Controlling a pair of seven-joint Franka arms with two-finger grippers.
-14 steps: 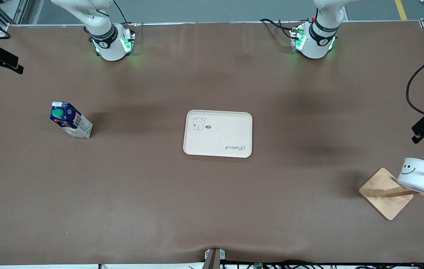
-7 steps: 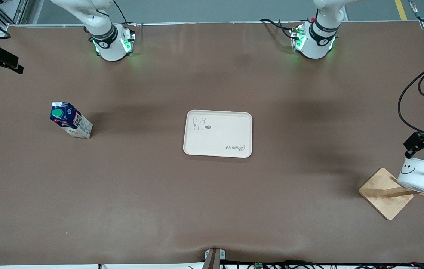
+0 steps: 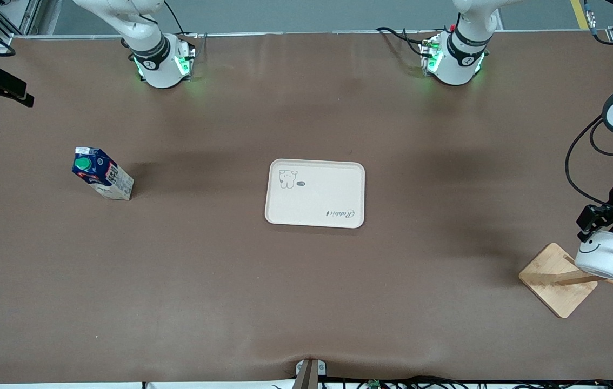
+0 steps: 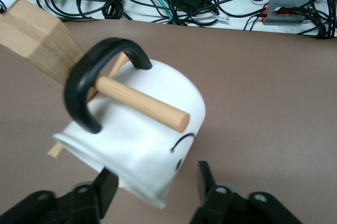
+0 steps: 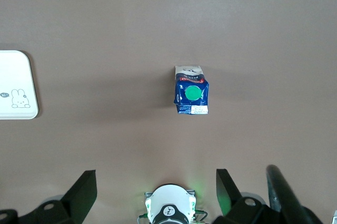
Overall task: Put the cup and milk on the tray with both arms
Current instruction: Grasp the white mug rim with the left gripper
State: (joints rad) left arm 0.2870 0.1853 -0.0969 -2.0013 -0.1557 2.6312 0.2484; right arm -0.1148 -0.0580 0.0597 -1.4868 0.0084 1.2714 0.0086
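Brown worktop (image 3: 306, 302), two arms, left claw at the cup

Left claw (image 4: 152, 192) is spread either side of the cup (image 3: 605, 257), which hangs on a wooden rack (image 3: 560, 278). Right claw (image 5: 152, 192) is spread too, high over the milk (image 3: 102, 174). Tray (image 3: 314, 193) sits mid-worktop, well apart from both claws.
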